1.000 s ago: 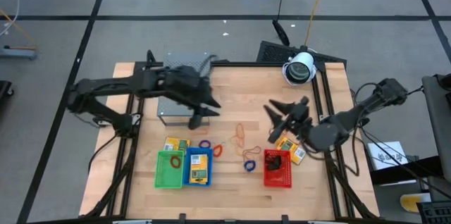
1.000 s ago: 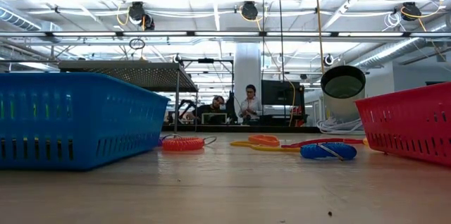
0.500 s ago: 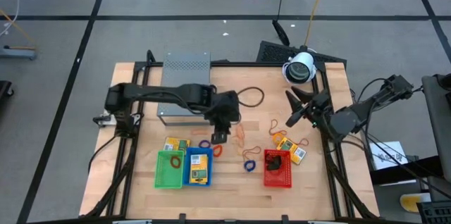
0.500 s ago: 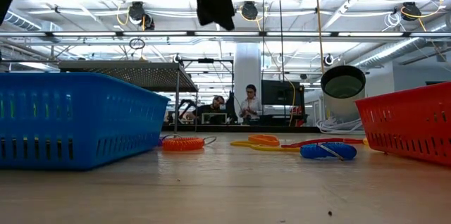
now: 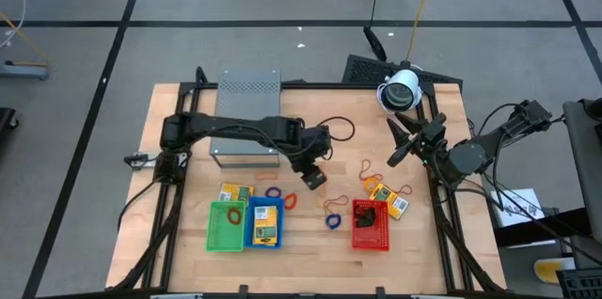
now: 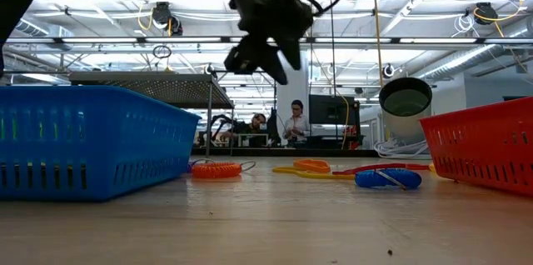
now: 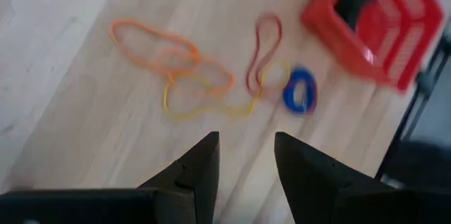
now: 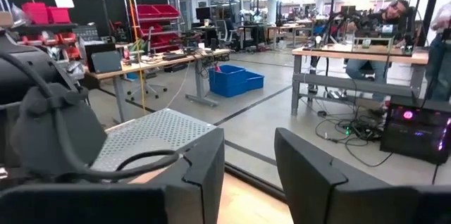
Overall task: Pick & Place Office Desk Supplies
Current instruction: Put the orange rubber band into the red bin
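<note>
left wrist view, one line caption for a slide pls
Left pincer, open and empty, above the rubber bands and blue loop on the table, red basket beyond.

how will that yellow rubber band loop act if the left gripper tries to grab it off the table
The yellow rubber band is a thin loop lying flat on the wood, so it is probably floppy and hard to pinch. It overlaps the orange bands, so lifting it may drag them along. The left gripper hovers above, fingers apart.
</note>
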Available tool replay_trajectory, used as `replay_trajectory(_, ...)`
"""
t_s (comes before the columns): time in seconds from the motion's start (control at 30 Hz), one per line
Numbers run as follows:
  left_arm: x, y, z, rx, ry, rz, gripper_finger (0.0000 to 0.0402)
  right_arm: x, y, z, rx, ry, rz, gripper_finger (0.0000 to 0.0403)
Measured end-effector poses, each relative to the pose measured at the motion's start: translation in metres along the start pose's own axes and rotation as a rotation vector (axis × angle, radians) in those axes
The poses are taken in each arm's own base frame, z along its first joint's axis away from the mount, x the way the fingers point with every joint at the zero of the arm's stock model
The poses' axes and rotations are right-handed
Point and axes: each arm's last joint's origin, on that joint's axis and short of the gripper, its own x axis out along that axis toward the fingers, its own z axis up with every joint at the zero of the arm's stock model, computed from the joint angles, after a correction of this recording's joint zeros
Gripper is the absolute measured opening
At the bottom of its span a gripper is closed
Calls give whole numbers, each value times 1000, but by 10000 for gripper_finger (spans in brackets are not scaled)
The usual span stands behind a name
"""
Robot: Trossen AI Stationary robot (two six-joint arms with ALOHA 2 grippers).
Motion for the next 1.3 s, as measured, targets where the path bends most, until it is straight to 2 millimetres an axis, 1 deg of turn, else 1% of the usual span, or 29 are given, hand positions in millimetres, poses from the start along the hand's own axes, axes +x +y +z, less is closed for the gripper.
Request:
replay_trajectory(0.2,14,-1,9,-187,-48,-42,145,0,0,0,-19,0,0,116)
replay_trajectory(0.33,21,3,9,-256,-49,0,145,0,0,0,-4,0,1,116)
replay_trajectory(0.43,22,6,9,-298,-73,48,145,0,-1,0,15,0,3,116)
replay_trajectory(0.63,25,9,11,-376,-129,102,145,0,0,0,0,1,6,116)
replay_trajectory(0.73,24,10,10,-405,-141,137,145,0,0,0,-16,1,7,116)
replay_trajectory(0.8,19,10,9,-410,-132,182,143,0,0,0,-16,1,7,116)
replay_trajectory(0.87,9,6,10,-396,-136,223,134,0,-1,0,-15,1,7,116)
replay_trajectory(0.97,-8,-4,12,-358,-145,255,110,0,-1,0,-16,1,8,116)
replay_trajectory(1.07,-27,-17,18,-326,-182,223,86,0,0,0,-16,1,13,116)
replay_trajectory(1.13,-36,-28,20,-300,-216,196,75,0,0,0,-14,4,49,116)
replay_trajectory(1.17,-38,-32,20,-292,-230,191,72,0,1,1,-13,6,66,116)
replay_trajectory(1.23,-33,-40,20,-278,-231,190,71,0,1,1,-11,7,88,116)
replay_trajectory(1.3,-20,-45,22,-267,-206,181,70,0,1,1,-10,7,87,116)
